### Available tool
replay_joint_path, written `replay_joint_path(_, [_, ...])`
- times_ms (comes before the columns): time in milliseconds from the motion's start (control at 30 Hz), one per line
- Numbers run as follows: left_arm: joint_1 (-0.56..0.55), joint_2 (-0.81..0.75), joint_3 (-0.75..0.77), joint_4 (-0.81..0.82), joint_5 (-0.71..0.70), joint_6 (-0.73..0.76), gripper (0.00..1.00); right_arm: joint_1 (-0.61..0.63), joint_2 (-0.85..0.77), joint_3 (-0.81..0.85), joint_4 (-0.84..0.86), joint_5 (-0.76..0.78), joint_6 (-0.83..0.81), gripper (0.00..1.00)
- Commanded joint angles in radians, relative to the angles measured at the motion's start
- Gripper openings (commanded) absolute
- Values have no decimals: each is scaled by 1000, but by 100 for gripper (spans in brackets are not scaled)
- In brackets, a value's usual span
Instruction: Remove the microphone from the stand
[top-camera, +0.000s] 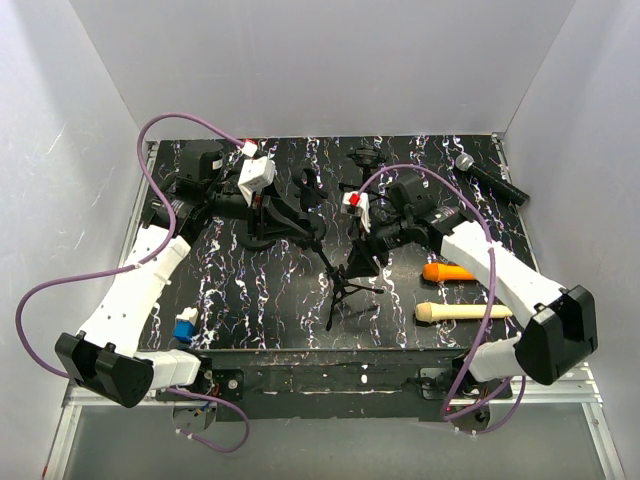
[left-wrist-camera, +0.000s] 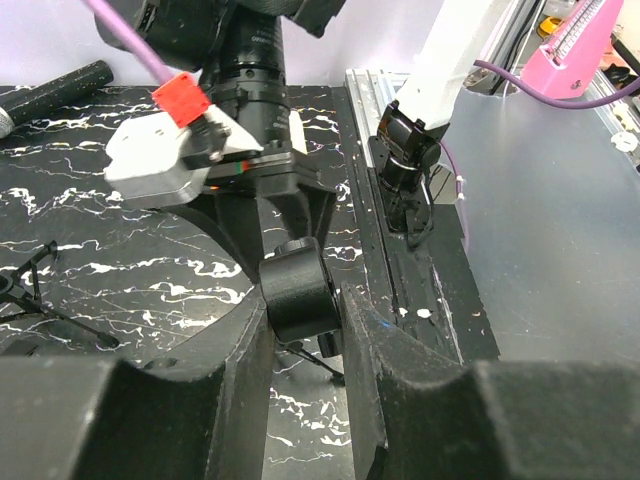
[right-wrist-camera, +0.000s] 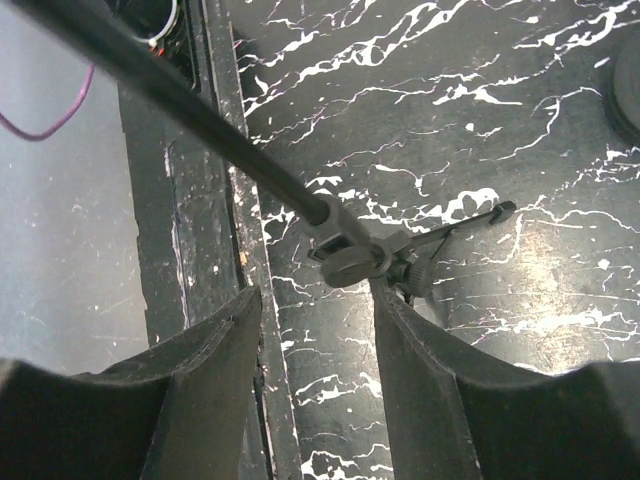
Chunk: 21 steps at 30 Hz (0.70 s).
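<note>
left wrist view: left gripper (left-wrist-camera: 307, 312) pinched narrowly on the top end of the stand; right gripper (right-wrist-camera: 318, 295) half open, straddling the stand (right-wrist-camera: 345, 255), apparently to brace it.

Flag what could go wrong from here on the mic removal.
1. The right gripper only straddles the stand joint, with its jaws open and not yet on it. If the left gripper pulls on the black cylinder it clamps, the stand may tip or drag.
2. The wrists are crowded together: the white camera housing on the right wrist sits just behind the left grip and could be knocked.
</note>
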Motion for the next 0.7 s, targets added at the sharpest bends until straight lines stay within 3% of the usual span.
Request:
replay_joint_path(0, [-8, 7, -45, -83, -71, 46, 0, -16, 40, 14, 87, -14, 85, 56])
replay_joint_path(300, [-8, 1, -46, -88, -72, 49, 0, -22, 95, 3, 129, 0, 106, 53])
replay_joint_path(667, [-8, 4, -49, -91, -72, 60, 0, -54, 72, -215, 146, 57, -29, 53])
